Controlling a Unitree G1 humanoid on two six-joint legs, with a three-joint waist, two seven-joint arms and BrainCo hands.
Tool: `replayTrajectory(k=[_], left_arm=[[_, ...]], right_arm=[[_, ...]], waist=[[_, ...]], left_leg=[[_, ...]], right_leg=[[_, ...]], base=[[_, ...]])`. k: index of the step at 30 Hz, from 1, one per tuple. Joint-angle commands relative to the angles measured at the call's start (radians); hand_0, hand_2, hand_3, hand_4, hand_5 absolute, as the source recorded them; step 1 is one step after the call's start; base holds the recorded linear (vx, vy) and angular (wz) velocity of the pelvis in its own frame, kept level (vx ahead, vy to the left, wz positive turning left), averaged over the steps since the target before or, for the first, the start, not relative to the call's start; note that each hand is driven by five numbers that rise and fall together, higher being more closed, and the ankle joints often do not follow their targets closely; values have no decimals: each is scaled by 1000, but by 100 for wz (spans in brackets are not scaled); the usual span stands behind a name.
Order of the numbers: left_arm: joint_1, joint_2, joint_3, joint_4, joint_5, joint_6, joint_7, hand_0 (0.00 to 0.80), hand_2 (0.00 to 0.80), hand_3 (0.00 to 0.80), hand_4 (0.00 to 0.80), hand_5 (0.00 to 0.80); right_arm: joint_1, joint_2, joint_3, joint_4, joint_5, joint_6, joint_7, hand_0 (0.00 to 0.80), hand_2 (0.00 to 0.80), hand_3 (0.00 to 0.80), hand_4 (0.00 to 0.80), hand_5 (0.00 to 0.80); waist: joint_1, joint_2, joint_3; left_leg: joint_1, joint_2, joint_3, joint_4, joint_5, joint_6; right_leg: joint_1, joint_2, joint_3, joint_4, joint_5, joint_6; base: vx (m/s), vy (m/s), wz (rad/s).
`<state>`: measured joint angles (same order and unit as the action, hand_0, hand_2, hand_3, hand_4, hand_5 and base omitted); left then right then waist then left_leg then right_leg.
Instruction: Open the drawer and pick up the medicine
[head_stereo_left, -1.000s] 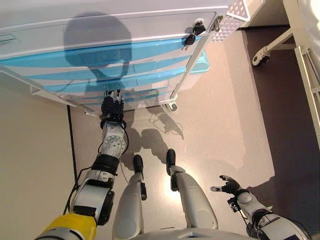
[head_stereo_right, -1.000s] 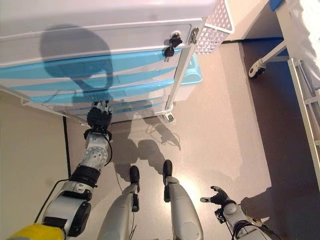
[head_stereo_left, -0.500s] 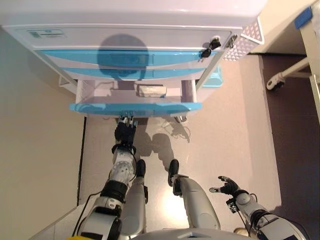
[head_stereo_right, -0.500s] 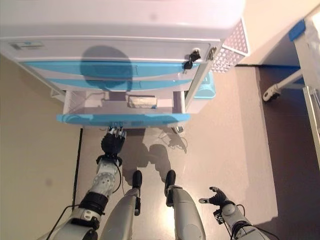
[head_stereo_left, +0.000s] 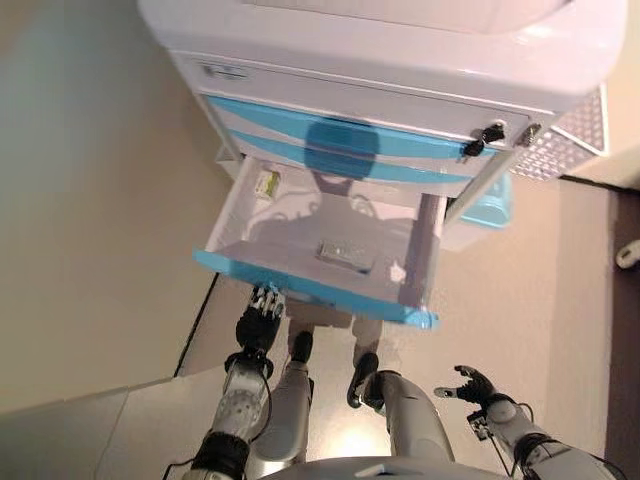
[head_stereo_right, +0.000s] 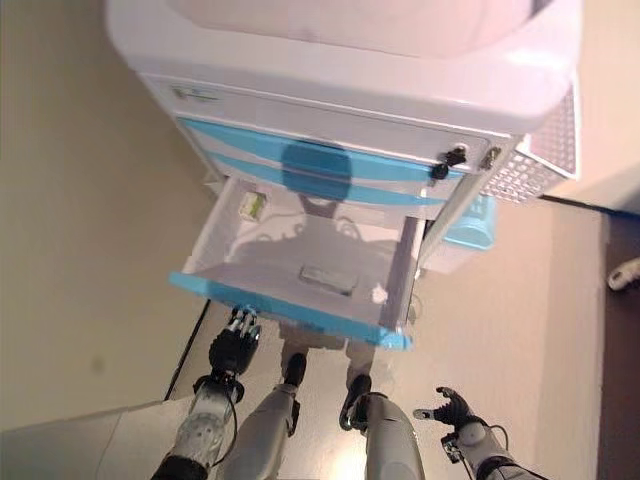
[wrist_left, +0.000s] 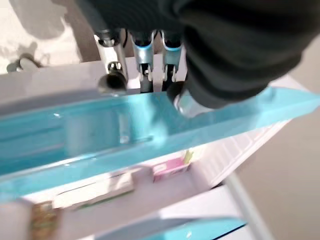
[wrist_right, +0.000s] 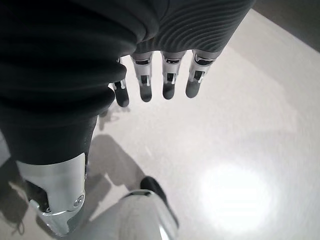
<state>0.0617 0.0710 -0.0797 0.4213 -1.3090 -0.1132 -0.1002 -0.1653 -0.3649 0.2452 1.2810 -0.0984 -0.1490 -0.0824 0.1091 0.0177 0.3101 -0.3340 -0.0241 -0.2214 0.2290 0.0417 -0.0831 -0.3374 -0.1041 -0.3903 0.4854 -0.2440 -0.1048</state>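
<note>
Drawer (head_stereo_left: 320, 262) stands pulled well out of the cabinet (head_stereo_left: 400, 60) in my head views, with my left hand (head_stereo_left: 262, 318) just under its blue front (head_stereo_left: 300, 288) and a flat medicine pack (head_stereo_left: 346, 254) lying inside, beyond and above those fingertips. Left wrist view shows the fingers (wrist_left: 143, 57) reaching up behind the blue front's lower edge, apparently for pulling, though I cannot tell whether they grip it. Right wrist view shows my right hand (wrist_right: 165, 75) with relaxed fingers holding nothing, idle over bare floor (wrist_right: 250, 125).

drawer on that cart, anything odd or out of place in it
Nothing stands out. The drawer is pulled open, a flat medicine pack lies on its floor and a small box sits in a back corner. Nothing looks spilled or damaged.
</note>
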Motion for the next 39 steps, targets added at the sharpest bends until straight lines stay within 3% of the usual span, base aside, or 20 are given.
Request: replayTrajectory(k=[1, 7, 18, 19, 20, 21, 29, 31, 32, 33, 39], left_arm=[[14, 109, 125, -273, -1, -102, -122, 800, 800, 800, 800, 800], [84, 119, 114, -301, -4, -75, -133, 800, 800, 800, 800, 800], [153, 149, 84, -165, 75, -34, -104, 800, 800, 800, 800, 800], [153, 149, 83, -165, 75, -34, -104, 637, 637, 637, 637, 637], [159, 153, 78, -153, 91, -37, -97, 56, 56, 56, 56, 56], [183, 165, 74, -140, 122, -37, -80, 0, 0, 0, 0, 0], [247, 189, 79, 8, 249, -12, -29, 0, 0, 0, 0, 0], [233, 189, 84, 162, 345, 4, 2, 0, 0, 0, 0, 0], [233, 189, 84, 163, 345, 4, 2, 0, 0, 0, 0, 0], [198, 171, 98, 254, 368, 3, 12, 0, 0, 0, 0, 0], [103, 150, 156, 469, 499, -7, 80, 0, 0, 0, 0, 0]], right_arm=[[68, -31, -5, 26, -35, 17, -9, 0, 0, 0, 0, 0], [68, -28, -1, 33, -53, 22, -5, 0, 0, 0, 0, 0], [62, -28, 4, 28, -52, 26, -15, 0, 0, 0, 0, 0], [62, -28, 4, 28, -52, 26, -15, 0, 0, 0, 0, 0], [61, -28, 5, 23, -50, 26, -16, 0, 0, 0, 0, 0], [58, -32, 8, 9, -49, 25, -22, 0, 0, 0, 0, 0], [41, -37, 35, -14, -68, 33, -26, 0, 0, 0, 0, 0], [31, -44, 46, -43, -63, 34, -26, 0, 0, 0, 0, 0], [31, -44, 46, -43, -63, 35, -26, 0, 0, 0, 0, 0], [32, -41, 45, -46, -49, 35, -27, 0, 0, 0, 0, 0], [24, -28, 22, -33, -16, 46, -43, 0, 0, 0, 0, 0]], waist=[[28, 3, -40], [43, 7, -62], [33, -2, -111], [33, -2, -111], [29, -3, -113], [23, -6, -115], [-1, -14, -121], [-20, -13, -127], [-20, -13, -127], [-30, -14, -132], [-52, -21, -152]], left_leg=[[-56, -96, 19, 65, -10, 88], [-34, -95, 17, 56, -12, 92], [-8, -90, 41, -1, -2, 101], [-8, -89, 41, -1, -2, 101], [-5, -90, 45, -4, -3, 102], [2, -86, 54, -7, -5, 106], [40, -73, 100, -35, -10, 116], [65, -67, 122, -67, -4, 117], [65, -67, 122, -67, -4, 117], [81, -65, 132, -87, -3, 117], [114, -61, 162, -135, 0, 121]], right_leg=[[62, -20, 44, -58, 113, 94], [89, -19, 33, -82, 115, 99], [92, -17, 54, -128, 141, 117], [92, -17, 54, -128, 141, 117], [92, -17, 59, -132, 144, 118], [95, -16, 73, -142, 152, 121], [108, -3, 125, -182, 177, 133], [114, 4, 144, -207, 190, 141], [115, 4, 144, -207, 190, 141], [119, 7, 153, -221, 195, 144], [134, 18, 181, -266, 215, 152]], base=[[10, 11, 12], [6, 4, 4], [13, 16, 0], [17, 40, -2], [34, 39, -3], [34, 39, -4], [41, 48, -30], [47, 68, -33], [52, 63, -30], [46, 60, -32], [57, 57, -19]])
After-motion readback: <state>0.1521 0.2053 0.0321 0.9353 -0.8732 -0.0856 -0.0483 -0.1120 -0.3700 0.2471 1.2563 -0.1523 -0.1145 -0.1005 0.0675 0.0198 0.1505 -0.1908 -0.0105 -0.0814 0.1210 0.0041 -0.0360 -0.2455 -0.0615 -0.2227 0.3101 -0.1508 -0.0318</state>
